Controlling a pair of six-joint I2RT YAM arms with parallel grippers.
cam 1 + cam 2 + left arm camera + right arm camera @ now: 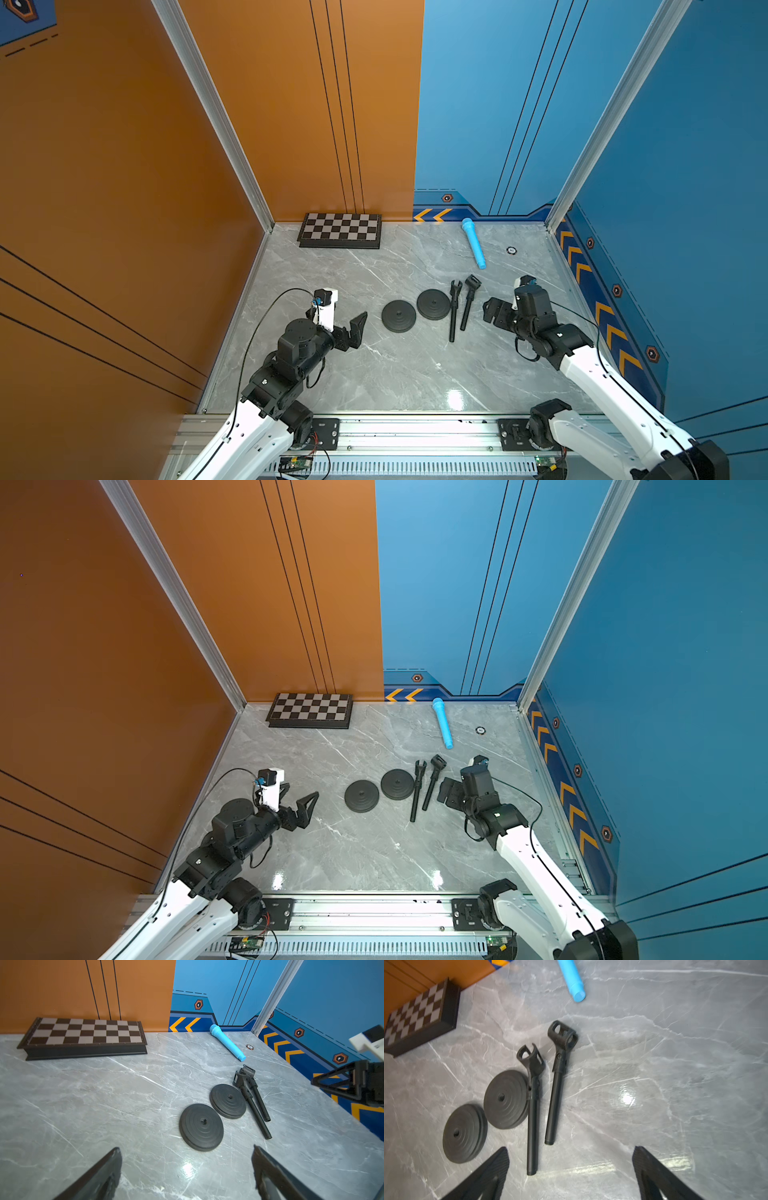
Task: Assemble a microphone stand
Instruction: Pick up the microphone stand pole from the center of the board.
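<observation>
Parts lie loose on the marble table between our arms. The nearer base and farther base sit just beside each other; whether they touch we cannot tell. The first pole rests against the farther base's rim, with the second pole just beside it. The blue microphone lies well apart near the back wall, its head cut off in the right wrist view. Our left gripper is spread wide and empty. Our right gripper likewise gapes, holding nothing. Both wrist views show only the fingertips. A round thing by the microphone is too small to identify.
</observation>
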